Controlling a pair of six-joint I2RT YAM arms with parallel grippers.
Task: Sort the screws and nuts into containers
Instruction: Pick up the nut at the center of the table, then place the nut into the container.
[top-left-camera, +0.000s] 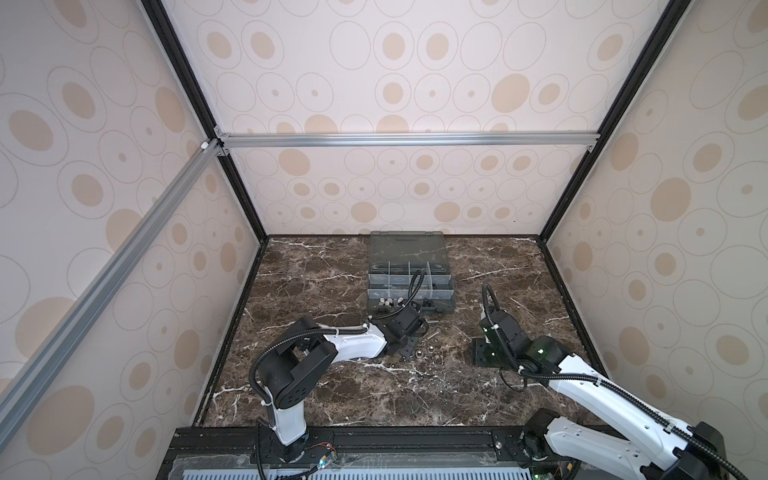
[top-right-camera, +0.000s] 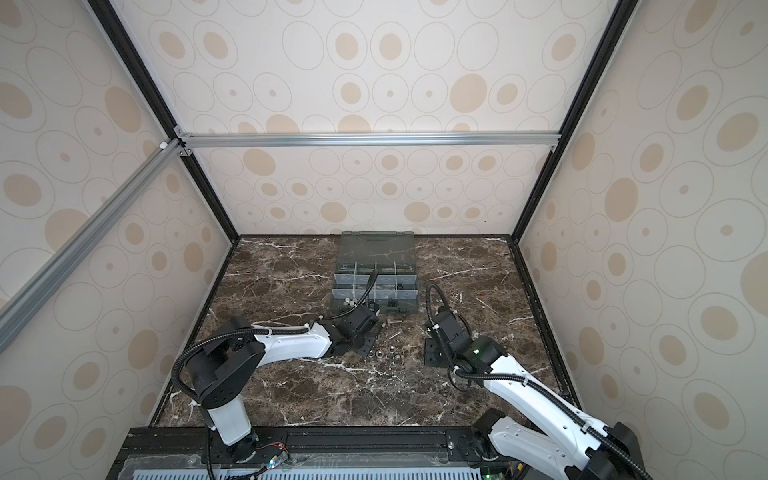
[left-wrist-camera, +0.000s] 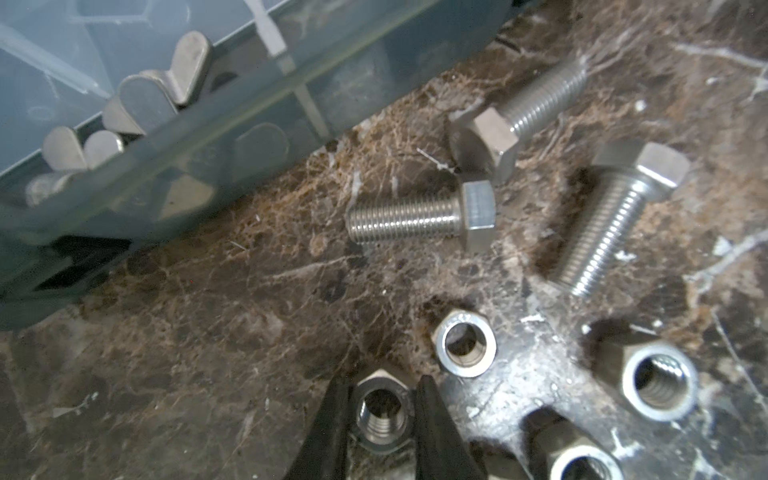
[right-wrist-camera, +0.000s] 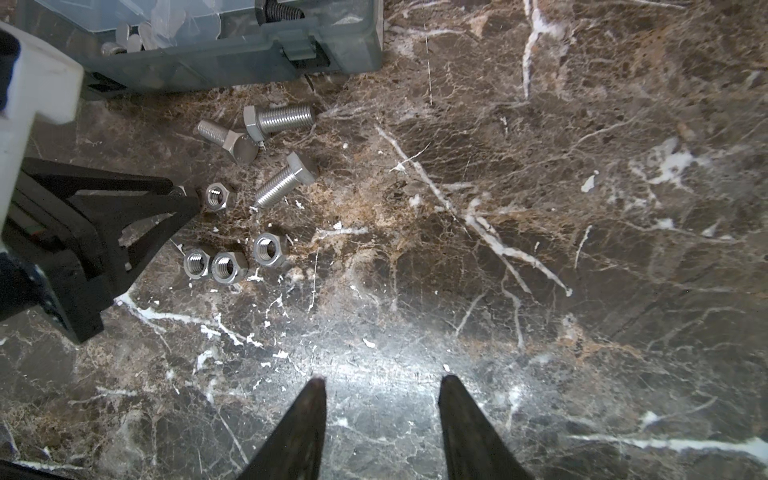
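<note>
Brown marble tabletop (top-left-camera: 332, 395) veined with white fills the floor of a booth walled in pale paper printed with ovals. Nearest the camera, right of centre in both top views, the right gripper (right-wrist-camera: 384, 384) hangs over bare marble with its two black fingers spread apart and nothing between them. At about the same depth, in the middle of the frame, the left gripper (left-wrist-camera: 382, 380) is down low, its fingers pressed against opposite sides of one silver nut (left-wrist-camera: 381, 411). Whether that nut rests on the marble or is raised I cannot tell.

Four loose nuts (right-wrist-camera: 270, 248) lie close by in the right wrist view: three in a cluster, two of them touching, and one just beside the left fingertips. That makes five nuts, all silver. Just past them three silver screws (right-wrist-camera: 286, 178) lie on their sides, two with heads close together and the third a little apart.

Farther back stands the grey organiser box (right-wrist-camera: 208, 62), with its lid (top-left-camera: 405, 245) open and flat behind it. One near compartment (left-wrist-camera: 83, 62) holds at least four pale wing-shaped metal pieces (left-wrist-camera: 141, 99). Another holds one black screw (right-wrist-camera: 282, 10).
</note>
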